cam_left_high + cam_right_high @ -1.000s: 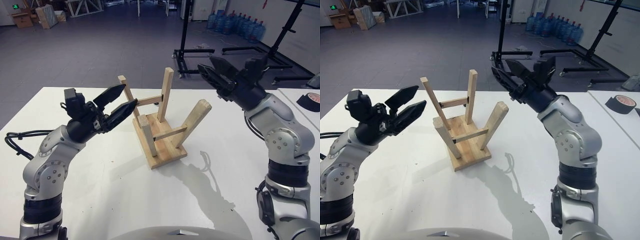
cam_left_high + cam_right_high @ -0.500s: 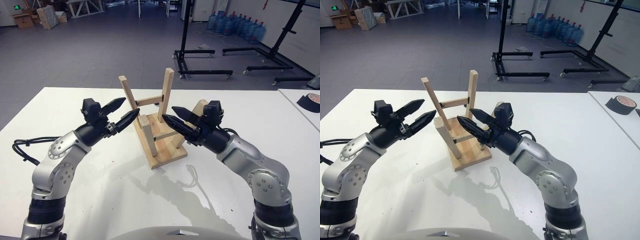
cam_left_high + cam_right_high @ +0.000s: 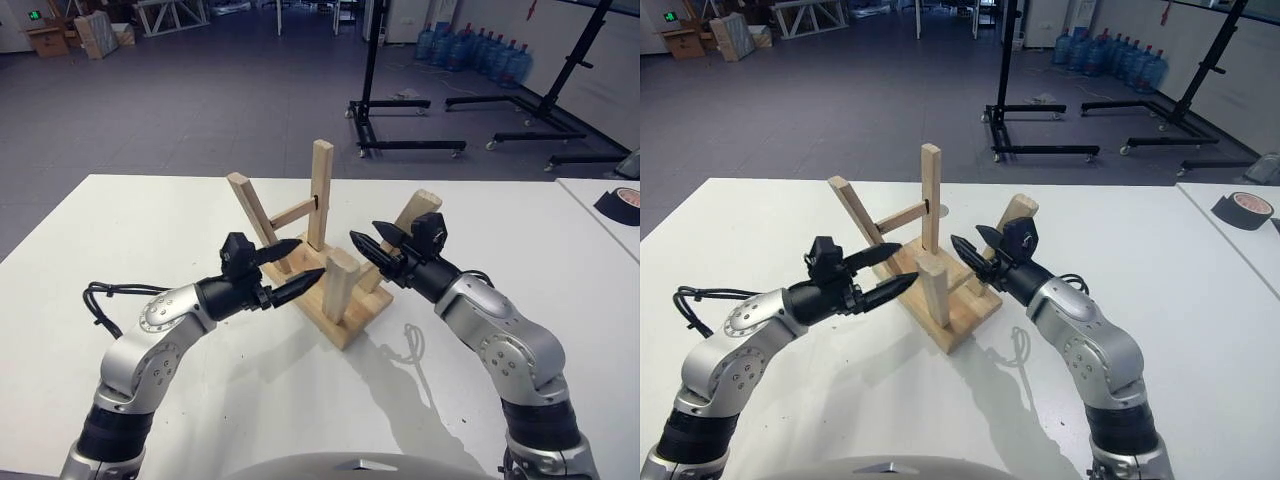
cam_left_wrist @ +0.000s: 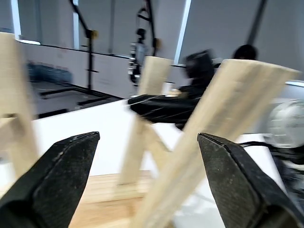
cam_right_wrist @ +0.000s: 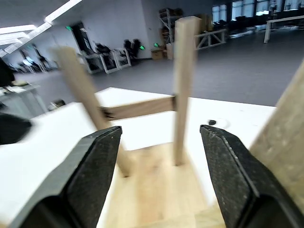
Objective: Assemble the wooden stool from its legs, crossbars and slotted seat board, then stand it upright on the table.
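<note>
The wooden stool (image 3: 335, 250) lies upside down mid-table, its seat board (image 3: 365, 312) flat on the white table (image 3: 300, 400) and its legs pointing up, joined by crossbars (image 3: 293, 213). My left gripper (image 3: 305, 258) is open and near leg-top height beside the stool's left side, its fingertips near the short front leg (image 3: 340, 285). In the left wrist view that leg (image 4: 209, 142) slants between the open fingers (image 4: 52, 190), untouched. My right gripper (image 3: 365, 232) is open on the stool's right side, in front of the right leg (image 3: 412, 222). The right wrist view has an upright leg (image 5: 183, 90) between its open fingers (image 5: 90, 175).
A black cable (image 3: 110, 295) trails over the table's left part. A black tape roll (image 3: 620, 200) lies on the neighbouring table at far right. Black metal frames (image 3: 410, 100) stand on the floor behind. The near half of the table is bare.
Both grippers have closed in on the stool from either side, the right one dropping from high up. The stool has turned and shifted right on the table.
</note>
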